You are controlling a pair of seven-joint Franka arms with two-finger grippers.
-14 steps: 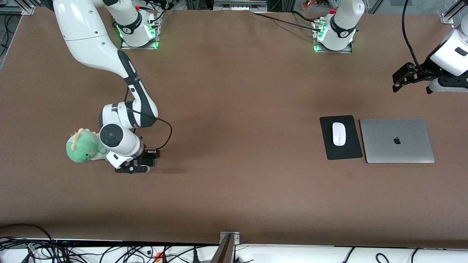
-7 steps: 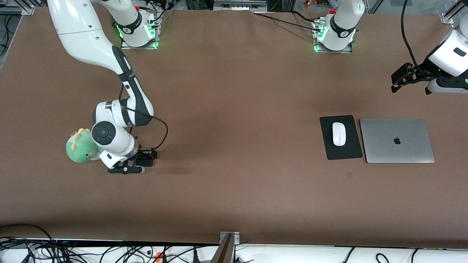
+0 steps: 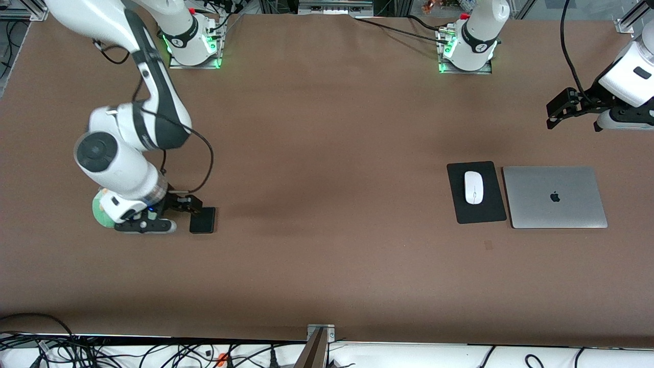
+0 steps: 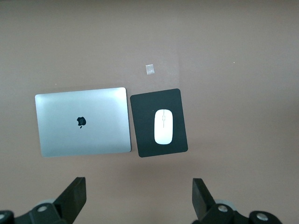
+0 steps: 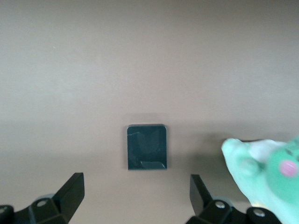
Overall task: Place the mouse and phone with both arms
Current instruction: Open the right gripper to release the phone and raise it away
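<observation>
The phone [image 3: 202, 220] is lying flat on the brown table [image 3: 327, 266], just beside the right gripper [image 3: 179, 207], at the side turned toward the left arm's end. In the right wrist view the phone [image 5: 147, 147] is sitting apart from the spread black fingers [image 5: 70, 191], which are gripping nothing. A green plush toy [image 5: 268, 175] is resting close by the gripper, toward the right arm's end of the table, partly hidden under the wrist in the front view. Bare tabletop is stretching from the phone toward the front camera's edge and toward the left arm's end.

The mouse [image 3: 473, 187] is sitting on a black mouse pad [image 3: 476, 214], touching nothing else, with a closed silver laptop [image 3: 555, 197] just beside the pad. The left gripper [image 3: 554, 113] is hanging in the air well apart from them, farther toward the left arm's end; its fingers [image 4: 74, 198] are parted and holding nothing, and the arm is waiting.
</observation>
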